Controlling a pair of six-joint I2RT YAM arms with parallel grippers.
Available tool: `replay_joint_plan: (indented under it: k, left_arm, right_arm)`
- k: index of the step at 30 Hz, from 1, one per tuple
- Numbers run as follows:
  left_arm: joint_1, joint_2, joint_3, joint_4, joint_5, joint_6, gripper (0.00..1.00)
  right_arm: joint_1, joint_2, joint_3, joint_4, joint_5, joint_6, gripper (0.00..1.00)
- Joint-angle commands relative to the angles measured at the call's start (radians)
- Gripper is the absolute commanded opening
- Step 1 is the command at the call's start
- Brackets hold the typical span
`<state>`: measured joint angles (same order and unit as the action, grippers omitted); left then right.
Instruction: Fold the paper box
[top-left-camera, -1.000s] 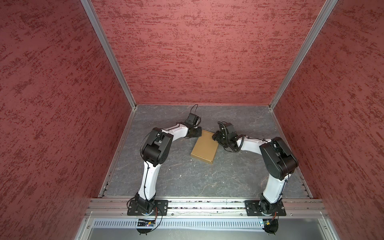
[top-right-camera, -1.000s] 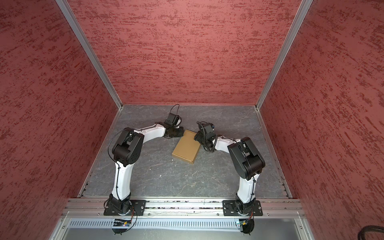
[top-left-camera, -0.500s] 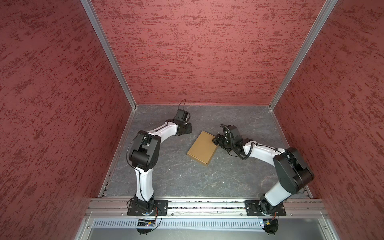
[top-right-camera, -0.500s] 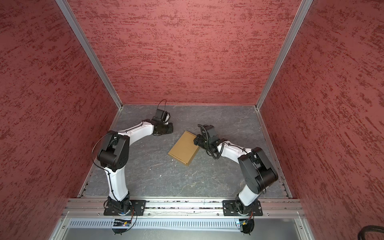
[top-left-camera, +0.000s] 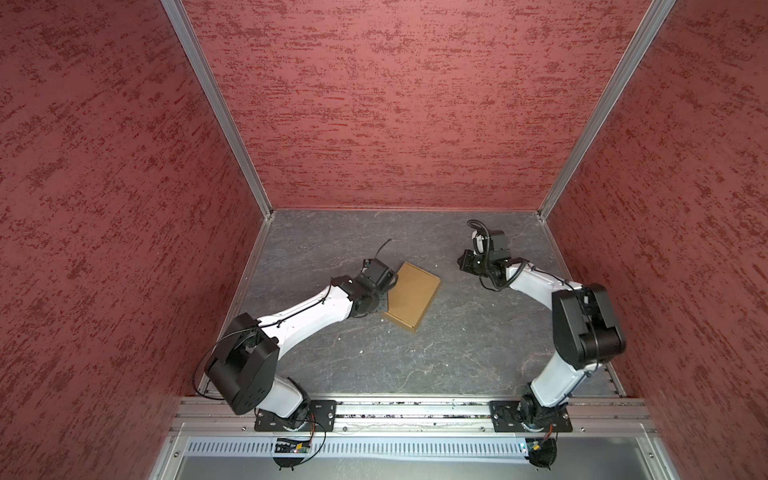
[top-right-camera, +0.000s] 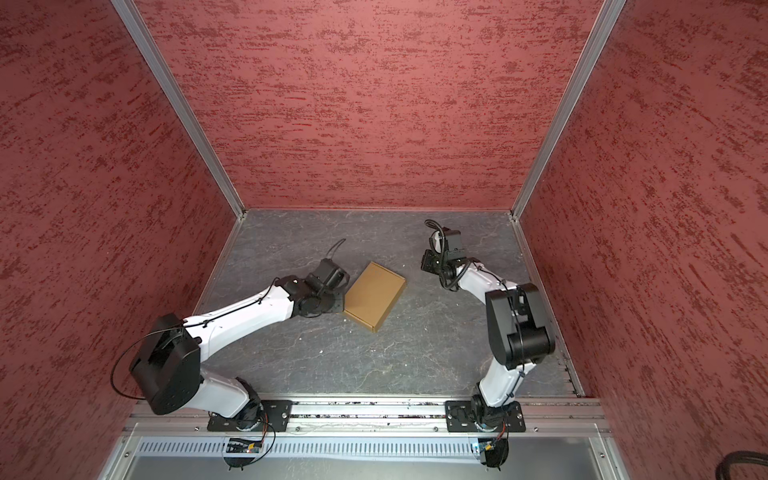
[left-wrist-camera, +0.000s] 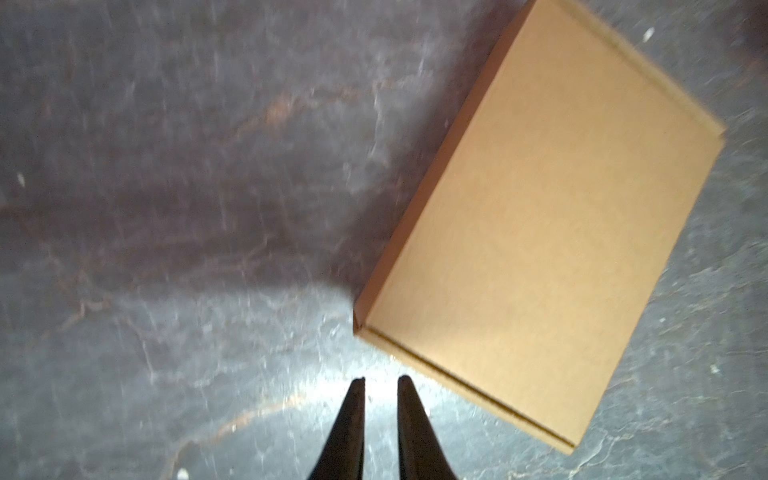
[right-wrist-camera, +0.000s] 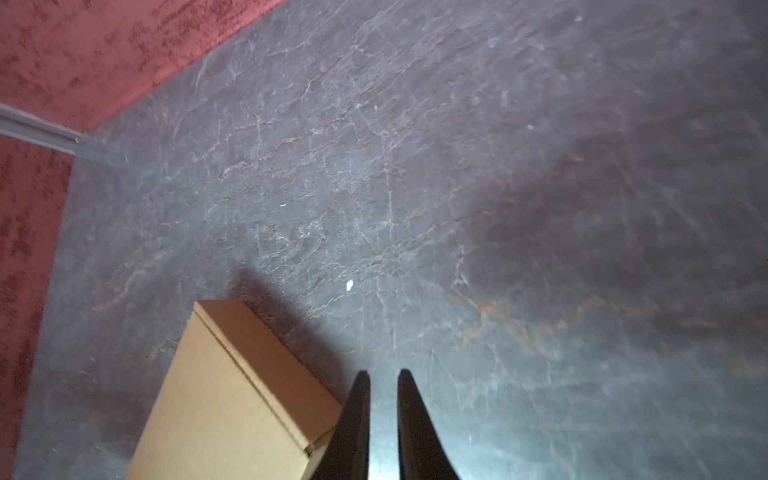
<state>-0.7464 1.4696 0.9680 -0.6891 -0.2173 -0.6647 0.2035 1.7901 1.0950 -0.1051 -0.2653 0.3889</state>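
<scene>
Paper box (top-left-camera: 411, 296) mid-frame on grey bench (top-left-camera: 457, 353), red walls (top-left-camera: 395, 104) around.
My left gripper (left-wrist-camera: 381, 380) and right gripper (right-wrist-camera: 383, 374), narrow and empty, flank it; pale specks (right-wrist-camera: 349, 285), perhaps crumbs, nearby.

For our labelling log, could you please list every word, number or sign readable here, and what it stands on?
None can be read.
The paper box is plain tan cardboard on every face shown.
The small circuit board below the front rail is too small to tell whether it carries markings.
</scene>
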Motion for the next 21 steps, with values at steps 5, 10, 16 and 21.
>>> replay_joint_plan:
  k: [5, 10, 16, 21]
  left_arm:
    - [-0.104, -0.009, -0.097, -0.084, -0.114, -0.252, 0.15]
    - [-0.115, 0.048, -0.12, -0.001, -0.129, -0.269, 0.13]
    - [-0.096, 0.118, -0.106, 0.096, -0.132, -0.23, 0.13]
    - [-0.05, 0.158, -0.114, 0.188, -0.106, -0.19, 0.13]
  right_arm:
    - [0.011, 0.134, 0.058, 0.069, -0.116, -0.151, 0.13]
    - [0.04, 0.148, 0.025, 0.114, -0.143, -0.166, 0.13]
    - [0.084, 0.129, -0.026, 0.15, -0.148, -0.174, 0.13]
    - [0.124, 0.082, -0.092, 0.175, -0.138, -0.162, 0.13]
